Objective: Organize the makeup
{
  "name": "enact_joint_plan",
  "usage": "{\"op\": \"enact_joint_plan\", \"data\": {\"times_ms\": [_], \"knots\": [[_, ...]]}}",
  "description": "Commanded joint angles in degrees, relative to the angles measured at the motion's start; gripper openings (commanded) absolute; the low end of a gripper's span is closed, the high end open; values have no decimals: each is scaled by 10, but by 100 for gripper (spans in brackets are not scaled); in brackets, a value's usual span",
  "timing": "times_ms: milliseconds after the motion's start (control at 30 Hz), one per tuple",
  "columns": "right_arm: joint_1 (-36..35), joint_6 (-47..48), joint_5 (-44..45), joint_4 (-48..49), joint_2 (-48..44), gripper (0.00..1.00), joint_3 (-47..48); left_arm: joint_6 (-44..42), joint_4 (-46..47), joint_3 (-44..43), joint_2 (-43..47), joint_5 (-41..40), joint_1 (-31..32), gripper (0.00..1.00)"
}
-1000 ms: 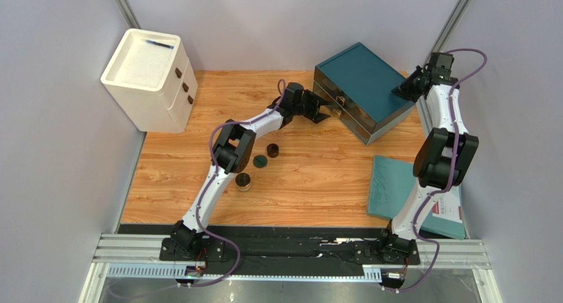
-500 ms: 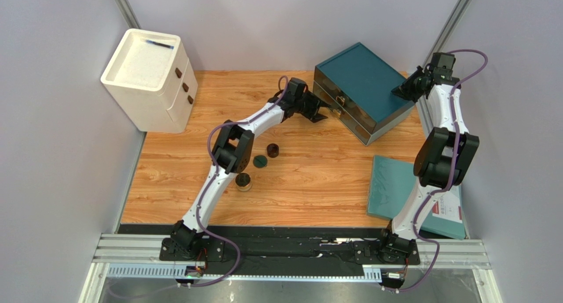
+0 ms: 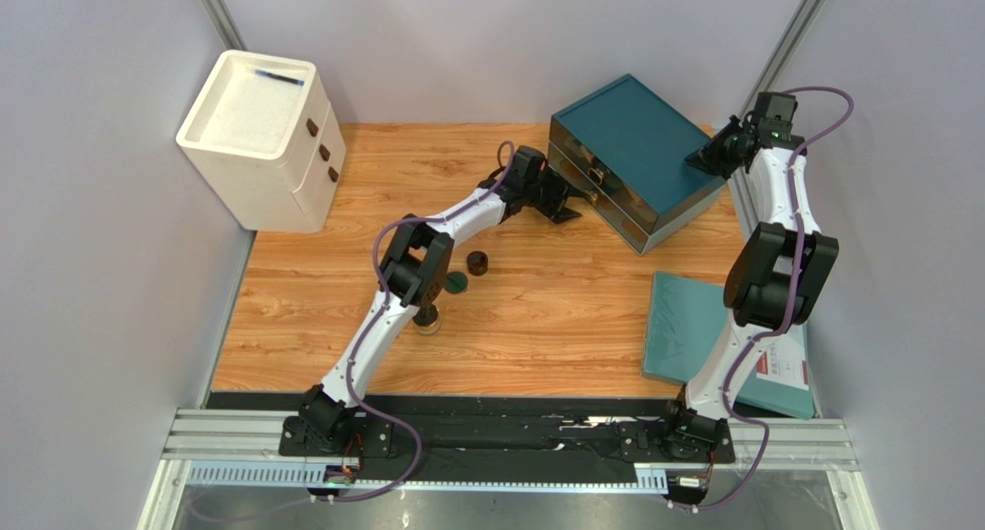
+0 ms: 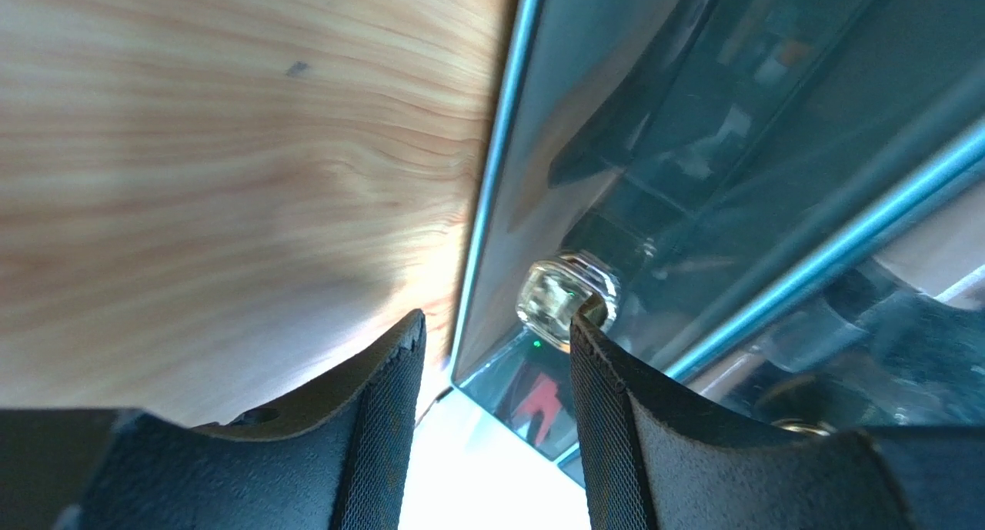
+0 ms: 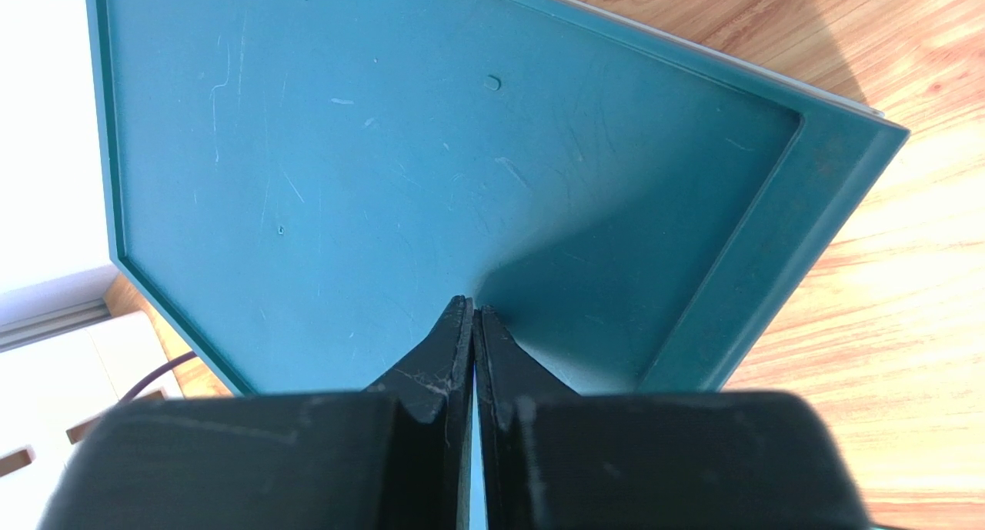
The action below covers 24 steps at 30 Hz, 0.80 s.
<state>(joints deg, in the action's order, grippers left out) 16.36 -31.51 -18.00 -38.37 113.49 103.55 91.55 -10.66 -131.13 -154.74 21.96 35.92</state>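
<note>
The makeup in view lies on the wooden table in the top view: a dark round jar (image 3: 476,261), a dark green disc (image 3: 457,282) and a second jar (image 3: 428,318) partly under the left arm. My left gripper (image 3: 564,201) is at the front of the teal drawer box (image 3: 630,149). In the left wrist view it (image 4: 495,328) is open, and its right fingertip (image 4: 584,322) touches a clear crystal knob (image 4: 558,297) on the drawer front; nothing sits between the fingers. My right gripper (image 5: 473,307) is shut, its tips resting on the box's top (image 5: 347,149).
A white drawer cabinet (image 3: 260,138) stands at the back left corner. A flat teal tray (image 3: 694,322) lies at the right edge beside the right arm, with a white sheet on it. Grey walls close in on both sides.
My left gripper has come down a little at the drawer front of the teal box, and its jaws have narrowed a little. The right arm has stayed where it was.
</note>
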Motion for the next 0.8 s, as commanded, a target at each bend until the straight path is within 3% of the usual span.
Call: {"op": "enact_joint_plan", "data": {"times_ms": [0,200,367,567,767], "knots": [[2,21,24,-84,40,6,-28,28,97,20,17,-9,1,56],[1,20,24,-85,43,6,-27,15,54,-32,-4,-2,3,57],[2,21,24,-85,44,6,-28,45,165,31,9,5,3,58],[2,17,19,-85,49,6,-28,33,144,12,3,7,3,61],[3,17,17,-85,51,6,-30,71,250,32,-7,12,3,61]]}}
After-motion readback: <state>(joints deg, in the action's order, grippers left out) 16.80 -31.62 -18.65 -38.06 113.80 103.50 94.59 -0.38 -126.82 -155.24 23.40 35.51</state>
